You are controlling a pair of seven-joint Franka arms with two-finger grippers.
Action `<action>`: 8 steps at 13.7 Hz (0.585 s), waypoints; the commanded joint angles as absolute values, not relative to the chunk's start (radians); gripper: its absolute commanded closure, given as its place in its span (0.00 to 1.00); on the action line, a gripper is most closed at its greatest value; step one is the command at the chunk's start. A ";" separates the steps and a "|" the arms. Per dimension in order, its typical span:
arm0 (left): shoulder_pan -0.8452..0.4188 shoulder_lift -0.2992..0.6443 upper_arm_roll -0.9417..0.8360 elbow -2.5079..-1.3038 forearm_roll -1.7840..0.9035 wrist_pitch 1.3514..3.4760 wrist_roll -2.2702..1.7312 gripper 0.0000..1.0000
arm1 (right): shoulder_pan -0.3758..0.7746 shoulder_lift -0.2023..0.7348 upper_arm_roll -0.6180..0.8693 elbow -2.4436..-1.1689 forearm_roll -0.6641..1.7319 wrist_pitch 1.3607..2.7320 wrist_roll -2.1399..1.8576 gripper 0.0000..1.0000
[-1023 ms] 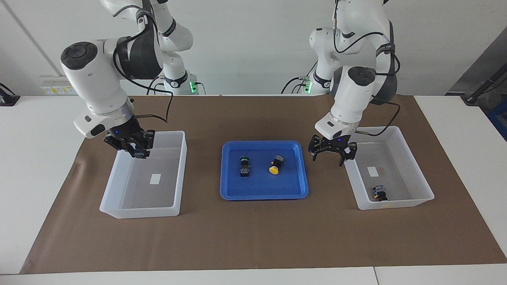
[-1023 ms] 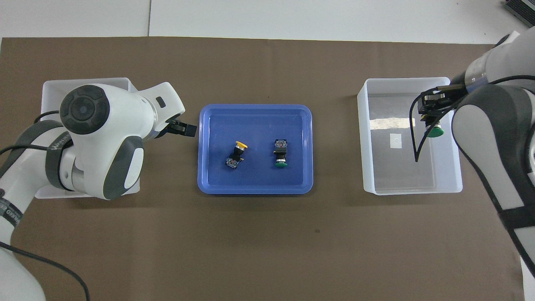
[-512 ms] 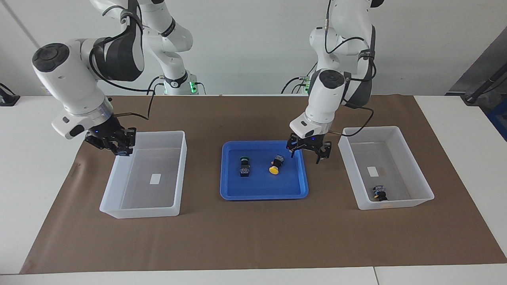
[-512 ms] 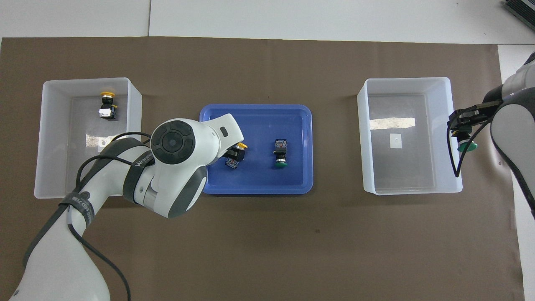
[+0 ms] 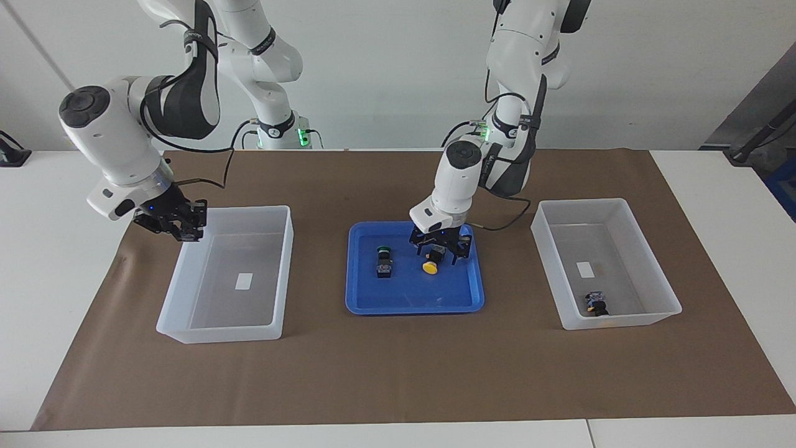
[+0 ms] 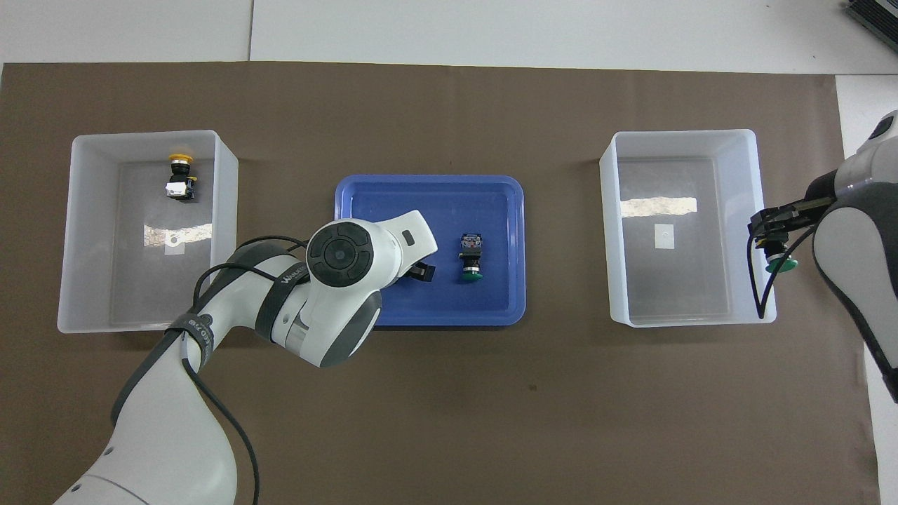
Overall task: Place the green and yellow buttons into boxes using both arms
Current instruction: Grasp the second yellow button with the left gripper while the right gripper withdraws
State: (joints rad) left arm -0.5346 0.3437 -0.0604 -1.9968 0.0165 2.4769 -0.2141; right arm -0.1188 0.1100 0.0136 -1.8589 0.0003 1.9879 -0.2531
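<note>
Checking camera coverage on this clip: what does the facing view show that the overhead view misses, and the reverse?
Facing only: the tray's yellow button, with the open left pincer over it; overhead, the left arm hides that button.
Overhead only: the held green button, its cap showing under the right pincer, over the rim of the right arm's box.
Both: the blue tray, the tray's green button, the left arm's box and the boxed button in it.
</note>
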 commanded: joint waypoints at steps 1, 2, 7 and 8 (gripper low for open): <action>-0.555 0.324 -0.044 -2.022 0.032 2.458 -0.254 1.00 | -0.074 0.135 0.023 -1.908 0.015 2.132 -0.146 1.00; -0.552 0.321 -0.044 -2.019 0.032 2.451 -0.276 1.00 | -0.063 0.164 0.023 -1.913 0.015 2.184 -0.112 1.00; -0.499 0.200 -0.041 -2.016 0.032 2.349 -0.267 1.00 | -0.055 0.236 0.025 -2.003 0.017 2.374 -0.107 0.79; -0.483 0.178 -0.040 -2.011 0.032 2.327 -0.267 1.00 | -0.055 0.238 0.025 -2.017 0.020 2.376 -0.103 0.66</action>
